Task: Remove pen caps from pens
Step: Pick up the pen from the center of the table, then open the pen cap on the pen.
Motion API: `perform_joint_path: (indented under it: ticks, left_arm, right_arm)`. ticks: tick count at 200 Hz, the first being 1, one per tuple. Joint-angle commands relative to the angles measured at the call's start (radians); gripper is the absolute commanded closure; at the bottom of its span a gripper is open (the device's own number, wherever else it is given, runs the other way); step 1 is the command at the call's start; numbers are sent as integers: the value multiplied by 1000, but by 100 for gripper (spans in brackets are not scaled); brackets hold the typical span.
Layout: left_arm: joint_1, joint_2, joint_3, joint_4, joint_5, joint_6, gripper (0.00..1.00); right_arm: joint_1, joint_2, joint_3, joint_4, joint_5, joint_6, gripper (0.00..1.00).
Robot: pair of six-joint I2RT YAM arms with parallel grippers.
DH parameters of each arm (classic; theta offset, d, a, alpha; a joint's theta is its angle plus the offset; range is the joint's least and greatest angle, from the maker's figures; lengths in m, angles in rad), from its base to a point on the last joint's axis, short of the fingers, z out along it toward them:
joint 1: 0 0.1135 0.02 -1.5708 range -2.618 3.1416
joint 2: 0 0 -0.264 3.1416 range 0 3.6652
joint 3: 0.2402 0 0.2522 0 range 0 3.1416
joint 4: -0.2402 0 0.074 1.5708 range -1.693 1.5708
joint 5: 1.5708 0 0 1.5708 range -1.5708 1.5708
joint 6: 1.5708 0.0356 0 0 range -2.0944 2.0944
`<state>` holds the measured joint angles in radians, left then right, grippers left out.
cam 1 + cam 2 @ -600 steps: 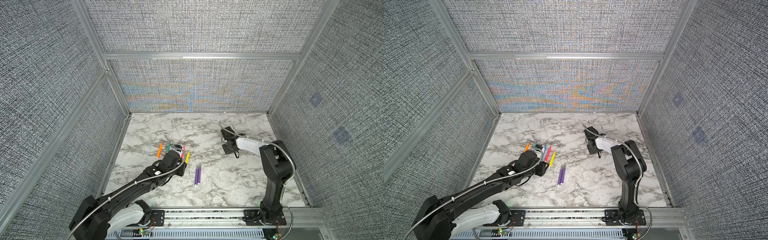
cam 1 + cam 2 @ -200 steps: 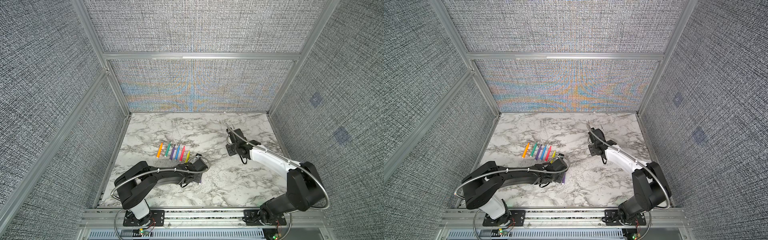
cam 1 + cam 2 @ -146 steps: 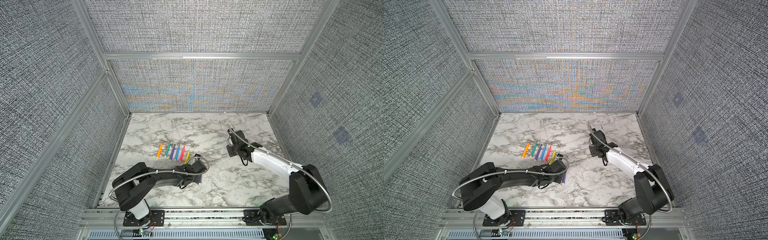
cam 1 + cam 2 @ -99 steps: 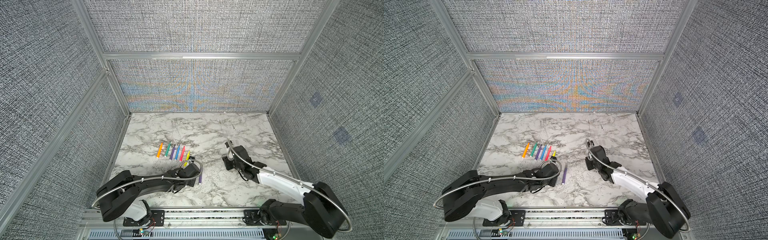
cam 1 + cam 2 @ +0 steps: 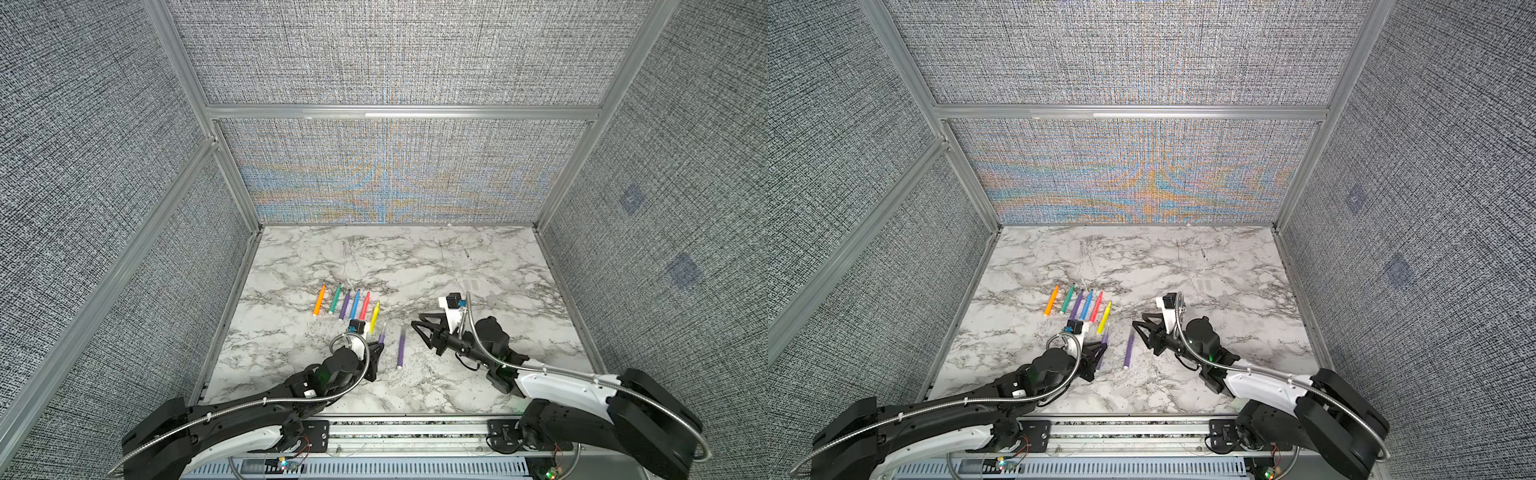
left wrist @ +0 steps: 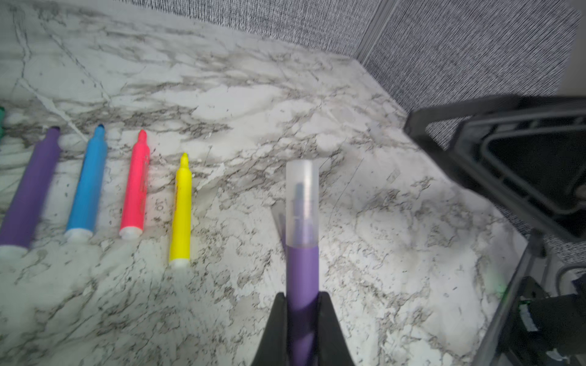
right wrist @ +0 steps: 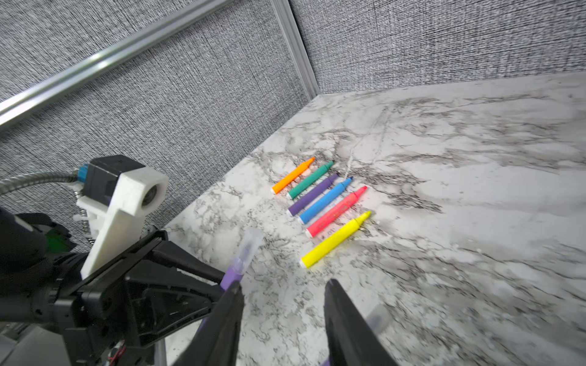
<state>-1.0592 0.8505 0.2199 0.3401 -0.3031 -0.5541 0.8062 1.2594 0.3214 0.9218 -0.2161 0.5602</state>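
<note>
My left gripper (image 6: 302,296) is shut on a purple pen (image 6: 302,272) and holds it just above the marble, its clear pen cap (image 6: 302,202) pointing away. In both top views this pen (image 5: 382,332) (image 5: 1104,336) is left of centre, near the front. My right gripper (image 7: 283,285) (image 5: 420,336) stands open with nothing between its fingers, just right of the capped end. A second capped purple pen (image 5: 401,349) lies on the table between the grippers. Six uncapped pens lie in a row, from orange (image 5: 319,300) to yellow (image 5: 375,318).
Faint clear caps (image 5: 471,284) lie loose on the marble table (image 5: 415,257) behind the right gripper. Grey fabric walls with metal rails enclose the table on three sides. Both arms reach in from the front rail.
The left gripper has raised one purple pen off the table. The right arm swung from the back right toward the centre, next to the held pen, and its jaws opened wider.
</note>
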Motion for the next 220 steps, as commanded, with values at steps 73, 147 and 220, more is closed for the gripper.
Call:
perform_joint_path:
  ticks: [73,147,220]
  left_arm:
    - [-33,-64,-10,102,5,46,96]
    - [-42,-136,-22,71,-5,53,96]
    - [-43,-80,-5,13,-13,53,99]
  right_arm:
    - [97,245,202,149,-60,38,54]
    - [108,322,263,146,-83,50,86]
    - [108,245,351,18,-90,-14,100]
